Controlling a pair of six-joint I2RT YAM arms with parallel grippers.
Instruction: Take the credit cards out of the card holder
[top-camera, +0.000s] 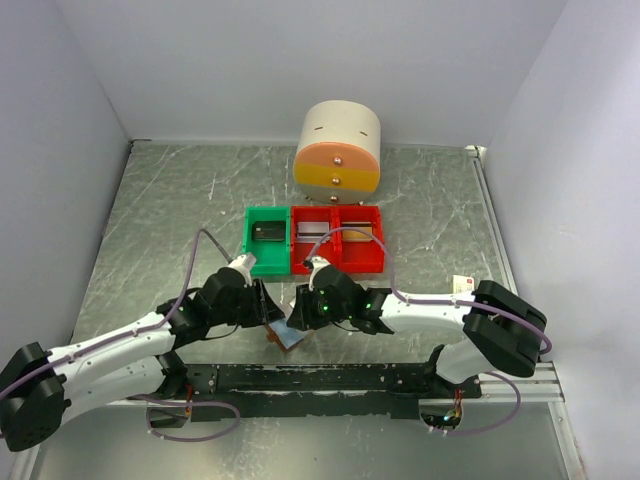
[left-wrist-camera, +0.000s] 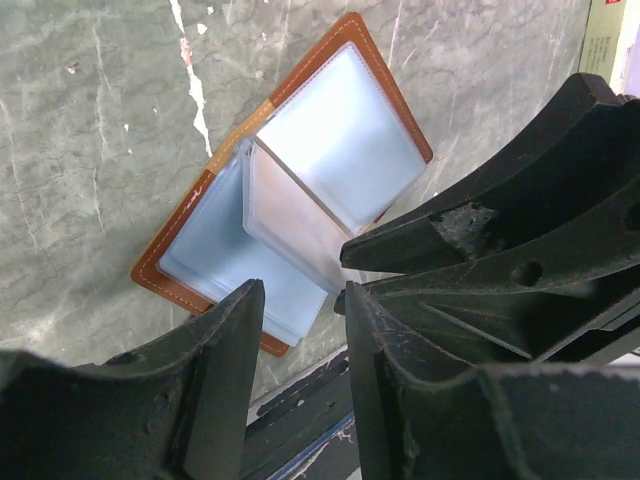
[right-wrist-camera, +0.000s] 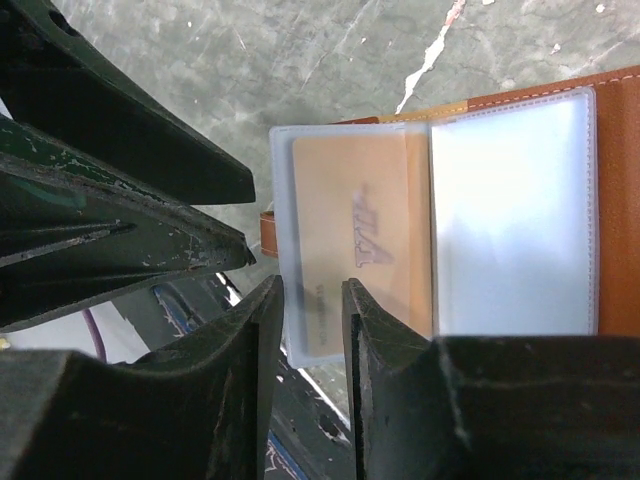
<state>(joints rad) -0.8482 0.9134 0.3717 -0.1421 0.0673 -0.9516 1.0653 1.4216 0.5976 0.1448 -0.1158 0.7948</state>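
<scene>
- Near the table's (top-camera: 160, 200) front edge, the left gripper (left-wrist-camera: 300, 298) hung with jaws parted, gripping nothing, over the open card holder (left-wrist-camera: 345, 125).
- The right gripper (right-wrist-camera: 310, 295) held its jaws parted at the holder's raised clear sleeve (left-wrist-camera: 290, 220), a tan credit card (right-wrist-camera: 350, 230) inside it.
- Farther back stood a green bin (top-camera: 250, 240) and red bins (top-camera: 340, 268).

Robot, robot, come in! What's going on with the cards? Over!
Left claw open, empty. Right claw at clear plastic sleeve edge, not gripping. Tan flat card in sleeve of open brown leather-like bifold holder. Nothing blocking.
</scene>
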